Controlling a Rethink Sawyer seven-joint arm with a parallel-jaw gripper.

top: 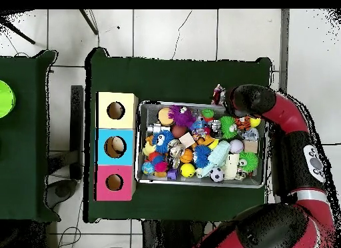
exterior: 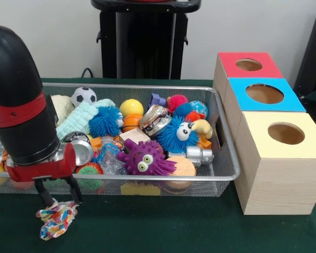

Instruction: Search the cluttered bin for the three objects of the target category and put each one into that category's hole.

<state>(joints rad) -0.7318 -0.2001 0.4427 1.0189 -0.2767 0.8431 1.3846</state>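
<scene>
Your gripper (exterior: 57, 203) is open over a colourful cloth (exterior: 56, 219) just outside the bin (exterior: 221, 158); the holes seem empty; probably nothing is sorted yet.

You have three wooden boxes in a row along one end of the wire bin (exterior: 221, 174), each with one round hole: one red-topped box (exterior: 248, 64), one blue-topped box (exterior: 264, 94) and one yellow-topped box (exterior: 285, 134). In the bin you can count one soccer ball (exterior: 84, 96), one purple googly-eyed fuzzy toy (exterior: 143, 157), three blue fuzzy toys (exterior: 105, 120) and one yellow ball (exterior: 131, 107). One multicoloured cloth scrap (exterior: 55, 219) lies on the table outside the bin's long edge.
</scene>
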